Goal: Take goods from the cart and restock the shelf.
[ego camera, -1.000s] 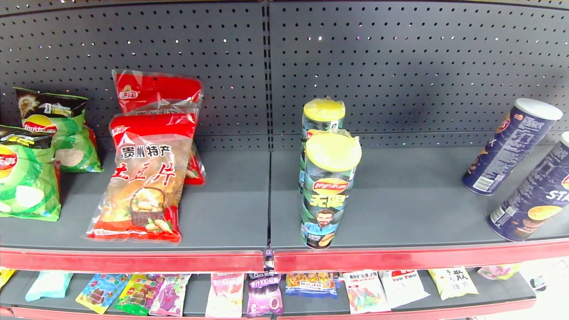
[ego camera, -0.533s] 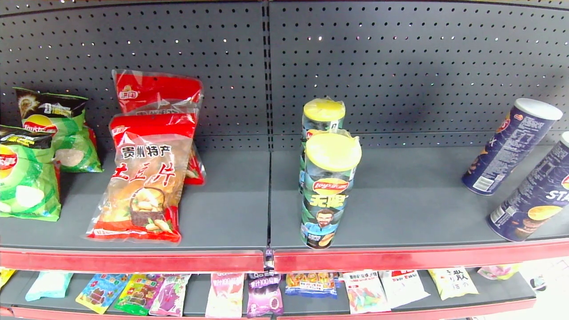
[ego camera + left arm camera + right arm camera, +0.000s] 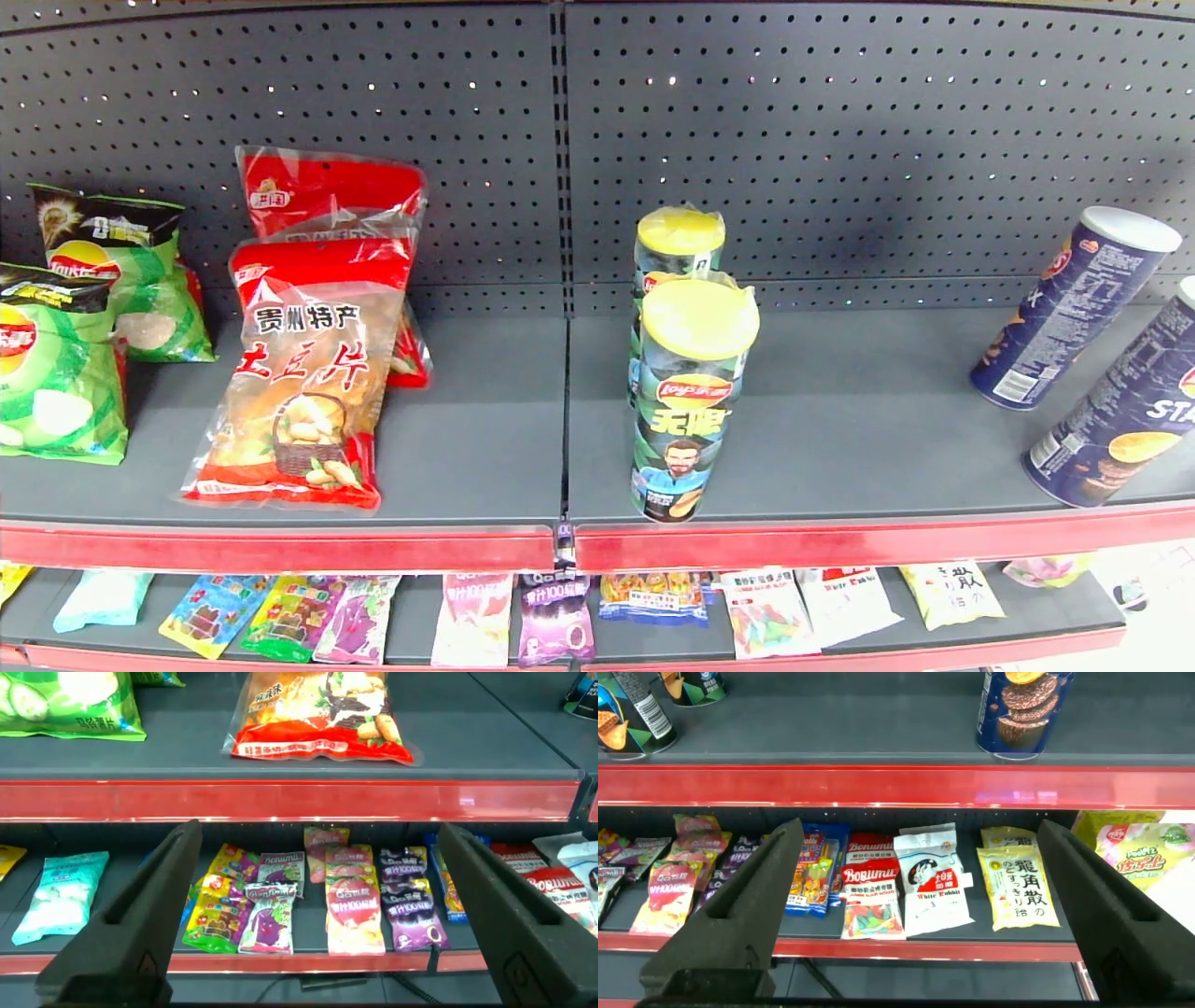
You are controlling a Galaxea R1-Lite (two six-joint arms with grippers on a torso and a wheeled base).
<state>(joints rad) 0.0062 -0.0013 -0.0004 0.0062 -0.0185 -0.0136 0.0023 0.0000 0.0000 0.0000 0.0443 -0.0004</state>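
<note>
The upper shelf has a dark deck and a red front lip. On it stand green chip bags, two red potato-slice bags, two yellow-lidded cans one behind the other, and two dark blue cans at the right. My left gripper is open and empty, in front of the shelf lip below the red bag. My right gripper is open and empty too, facing the lip below a blue can.
The lower shelf holds a row of flat candy and snack packets, also seen between the left fingers and the right fingers. Bare deck lies between the yellow-lidded cans and the blue cans. A perforated back panel closes the shelf.
</note>
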